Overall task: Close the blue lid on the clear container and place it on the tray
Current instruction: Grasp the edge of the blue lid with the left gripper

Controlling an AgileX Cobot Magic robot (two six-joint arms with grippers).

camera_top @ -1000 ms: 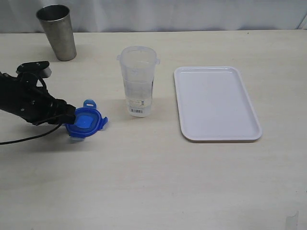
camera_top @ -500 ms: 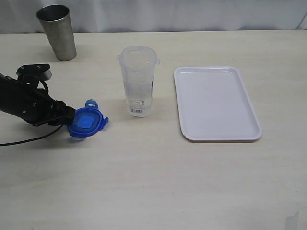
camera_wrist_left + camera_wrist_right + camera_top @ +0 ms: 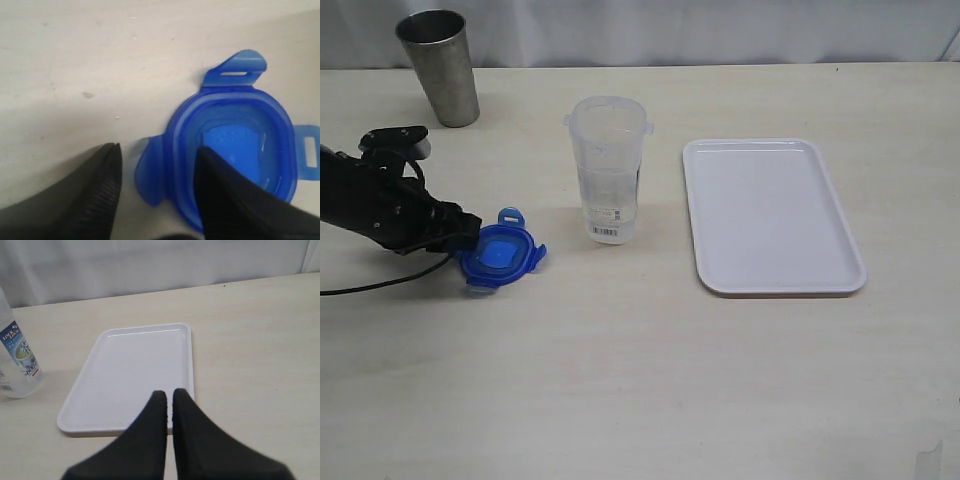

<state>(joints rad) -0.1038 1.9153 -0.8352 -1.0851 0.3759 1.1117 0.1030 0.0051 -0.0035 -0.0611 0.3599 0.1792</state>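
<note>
Left arm edged slightly toward far side of table since half second ago; blue lid (image 3: 498, 255) barely shifted. Lid flat on table (image 3: 640, 380), four tabs splayed, lighter blue centre, left of clear container (image 3: 608, 170) and apart from it. Container upright, open-topped, beside tray (image 3: 770, 215), not on it. Left gripper (image 3: 157, 151) open, fingers straddling lid rim, one tab between. Right gripper (image 3: 169, 394) closed, empty, over tray edge.

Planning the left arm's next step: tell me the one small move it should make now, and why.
Probably close the left gripper on the blue lid. Its jaws stand open astride the lid's rim, one finger over the inside, the other outside by a flap tab. The lid lies on the table, apart from the clear container, so a grip must come before any lift.
</note>
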